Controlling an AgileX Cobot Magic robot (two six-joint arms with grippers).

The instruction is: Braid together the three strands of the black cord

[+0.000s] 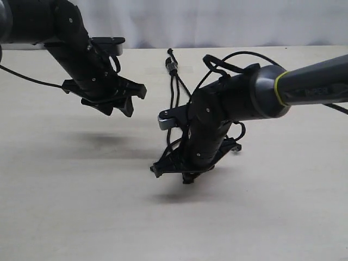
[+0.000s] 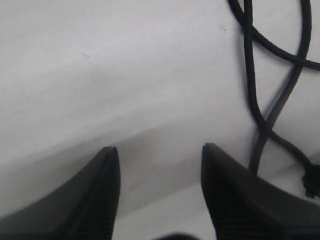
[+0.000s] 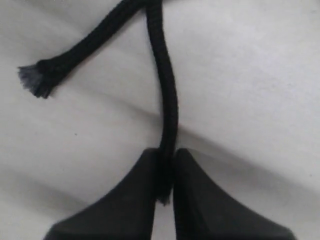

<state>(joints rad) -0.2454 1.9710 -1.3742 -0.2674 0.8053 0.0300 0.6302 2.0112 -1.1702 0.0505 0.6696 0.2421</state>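
Observation:
The black cord lies on the pale table, its bound thick end (image 1: 172, 67) at the far middle. Its strands (image 1: 175, 95) run toward me and vanish behind my right arm. My right gripper (image 1: 173, 172) is low over the table and shut on one strand (image 3: 169, 95), pinched close to its end between the fingertips (image 3: 167, 152). A second strand with a frayed tip (image 3: 36, 79) lies loose beside it. My left gripper (image 1: 134, 101) hovers open to the left of the cord, with nothing between its fingers (image 2: 159, 150). Crossing strands (image 2: 251, 80) lie off to one side of it.
The pale tabletop (image 1: 81, 206) stretches wide around both arms. A smooth robot cable (image 1: 239, 57) loops over the right arm, and another (image 1: 27, 79) trails from the left arm. The table's far edge (image 1: 228, 48) meets a white backdrop.

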